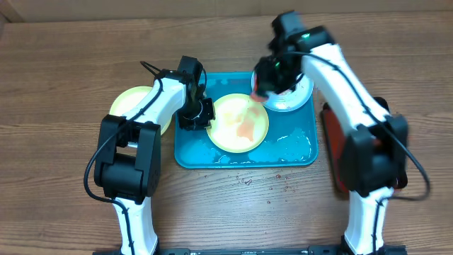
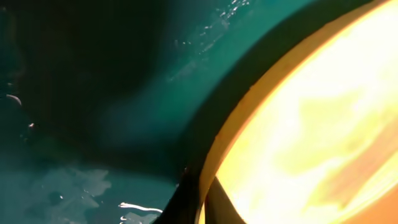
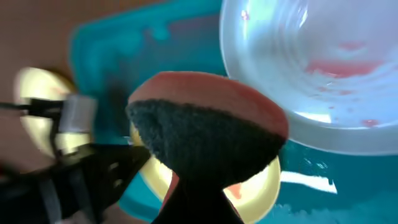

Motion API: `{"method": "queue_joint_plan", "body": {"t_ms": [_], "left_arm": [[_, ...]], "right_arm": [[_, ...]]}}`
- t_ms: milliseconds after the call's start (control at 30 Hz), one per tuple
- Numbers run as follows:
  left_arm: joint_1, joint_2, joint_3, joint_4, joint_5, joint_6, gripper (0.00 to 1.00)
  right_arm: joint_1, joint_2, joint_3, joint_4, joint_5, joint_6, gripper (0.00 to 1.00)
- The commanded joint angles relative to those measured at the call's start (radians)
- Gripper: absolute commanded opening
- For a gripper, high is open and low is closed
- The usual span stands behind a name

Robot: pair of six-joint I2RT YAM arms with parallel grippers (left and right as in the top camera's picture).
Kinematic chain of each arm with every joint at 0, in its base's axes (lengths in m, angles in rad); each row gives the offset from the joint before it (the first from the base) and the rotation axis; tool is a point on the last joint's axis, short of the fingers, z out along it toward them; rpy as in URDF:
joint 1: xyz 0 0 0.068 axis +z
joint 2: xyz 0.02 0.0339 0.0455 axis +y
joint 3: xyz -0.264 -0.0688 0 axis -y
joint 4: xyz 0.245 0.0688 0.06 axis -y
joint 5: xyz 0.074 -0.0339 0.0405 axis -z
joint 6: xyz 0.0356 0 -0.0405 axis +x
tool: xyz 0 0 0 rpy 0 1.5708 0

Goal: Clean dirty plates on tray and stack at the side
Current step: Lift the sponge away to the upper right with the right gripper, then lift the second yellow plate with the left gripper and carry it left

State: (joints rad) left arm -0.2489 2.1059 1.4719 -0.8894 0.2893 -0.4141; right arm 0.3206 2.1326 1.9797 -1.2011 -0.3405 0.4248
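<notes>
The teal tray [image 1: 190,147] holds a yellow-green plate [image 1: 241,122] with an orange smear and a light-blue plate [image 1: 296,99] with red smears at its back right. A second yellow-green plate [image 1: 133,103] lies on the table left of the tray. My left gripper [image 1: 203,113] is shut on the left rim of the plate in the tray [image 2: 323,118], fingers [image 2: 202,208] either side of the rim. My right gripper [image 1: 263,83] is shut on a red sponge with a dark scrub face [image 3: 205,127], held above the tray between the light-blue plate [image 3: 311,68] and the yellow-green plate [image 3: 264,186].
A dark red-brown tray [image 1: 330,145] lies right of the teal tray, under my right arm. Water drops lie on the teal tray floor [image 2: 68,186] and small spots on the wooden table [image 1: 276,188] in front of it. My left arm [image 3: 81,174] shows in the right wrist view.
</notes>
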Motion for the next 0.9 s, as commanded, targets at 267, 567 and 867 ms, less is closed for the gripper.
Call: {"method": "queue_joint_plan", "body": {"t_ms": [267,567,867], "left_arm": [[0.003,-0.045,0.064,-0.035,-0.089,0.067,0.04],[-0.025,-0.257,0.17,-0.108,-0.382,0.284,0.04],[-0.171,-0.424,0.17,-0.135,-0.859,0.267,0.04]], "right_arm": [[-0.109,-0.161,0.04,-0.077,-0.014,-0.068,0.04],[-0.137,-0.161,0.04,-0.088,0.03,-0.116,0.04],[-0.195,-0.161,0.04,-0.088,0.033,-0.119,0.04]]}}
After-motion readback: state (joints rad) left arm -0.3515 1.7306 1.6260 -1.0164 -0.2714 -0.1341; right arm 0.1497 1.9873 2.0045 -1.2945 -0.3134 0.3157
